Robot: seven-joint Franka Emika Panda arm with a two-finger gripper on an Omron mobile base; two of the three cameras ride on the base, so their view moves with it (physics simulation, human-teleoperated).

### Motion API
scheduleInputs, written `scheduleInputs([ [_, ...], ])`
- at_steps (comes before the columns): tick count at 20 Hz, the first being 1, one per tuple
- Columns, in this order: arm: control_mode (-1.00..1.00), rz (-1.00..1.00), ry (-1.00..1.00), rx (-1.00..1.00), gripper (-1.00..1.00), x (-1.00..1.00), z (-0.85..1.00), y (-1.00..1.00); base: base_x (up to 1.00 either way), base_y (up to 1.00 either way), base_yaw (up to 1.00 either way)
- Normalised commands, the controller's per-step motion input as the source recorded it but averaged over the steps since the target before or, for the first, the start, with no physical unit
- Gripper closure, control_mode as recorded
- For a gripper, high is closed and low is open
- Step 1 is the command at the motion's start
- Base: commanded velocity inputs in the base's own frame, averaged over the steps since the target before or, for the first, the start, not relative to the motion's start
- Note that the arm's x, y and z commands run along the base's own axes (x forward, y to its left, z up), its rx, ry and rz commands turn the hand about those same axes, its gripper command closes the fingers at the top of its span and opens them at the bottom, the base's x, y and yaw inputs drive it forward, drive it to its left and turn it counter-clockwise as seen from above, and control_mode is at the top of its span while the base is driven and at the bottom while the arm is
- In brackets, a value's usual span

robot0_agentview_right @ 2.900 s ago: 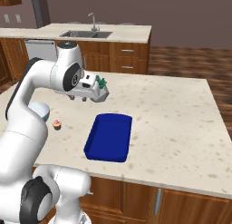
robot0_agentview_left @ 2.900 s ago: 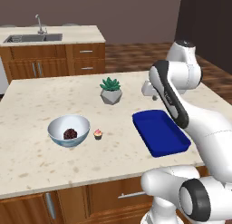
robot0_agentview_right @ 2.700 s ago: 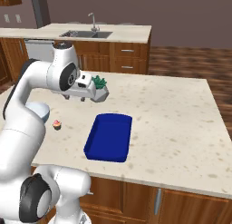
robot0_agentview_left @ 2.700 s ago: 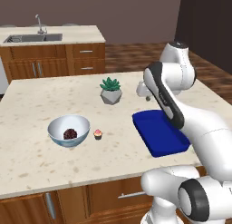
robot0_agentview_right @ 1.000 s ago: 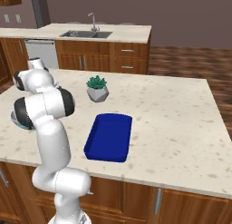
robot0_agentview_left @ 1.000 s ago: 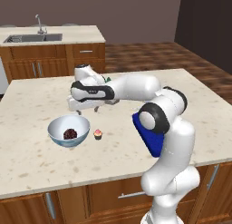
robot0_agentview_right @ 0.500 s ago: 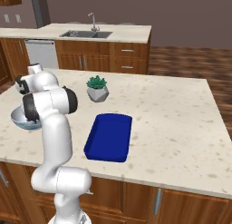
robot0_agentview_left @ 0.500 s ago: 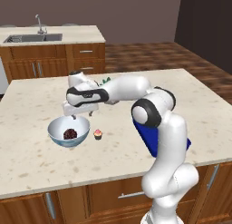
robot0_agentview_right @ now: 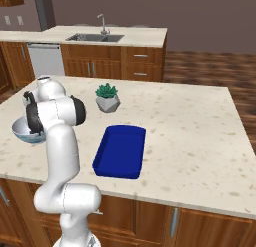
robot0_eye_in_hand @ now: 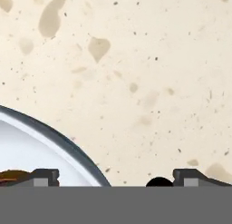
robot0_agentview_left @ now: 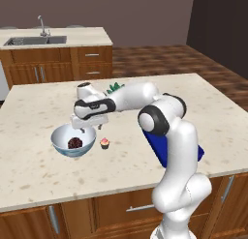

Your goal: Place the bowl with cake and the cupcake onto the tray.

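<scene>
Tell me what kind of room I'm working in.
A home kitchen, by the look of it: a sink with a tap set in wooden cabinets, and a stone-topped island counter holding a bowl with cake.

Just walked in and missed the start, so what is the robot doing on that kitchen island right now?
The white arm's gripper hangs open over the far rim of the pale blue-white bowl with the dark cake piece, one fingertip inside, one outside. Nothing is gripped yet. The tiny pink-frosted cupcake sits just beside the bowl. The flat deep blue tray lies farther along the speckled counter.
</scene>
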Motion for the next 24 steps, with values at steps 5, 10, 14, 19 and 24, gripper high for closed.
scheduleInputs([
  [5,-1.0,0.0,0.0,0.04,1.0,0.09,-0.32,0.1,0.0,0.0,0.0],
  [10,-1.0,-0.01,0.0,0.0,1.0,-0.03,0.01,0.03,0.0,0.0,0.0],
  [14,-1.0,-0.05,0.0,0.0,1.0,-0.01,0.52,-0.15,0.0,0.0,0.0],
  [19,-1.0,-0.06,0.0,-0.01,1.0,-0.01,0.79,-0.7,0.0,0.0,0.0],
  [24,-1.0,-0.08,0.0,-0.02,1.0,-0.12,0.45,-0.84,0.0,0.0,0.0],
])
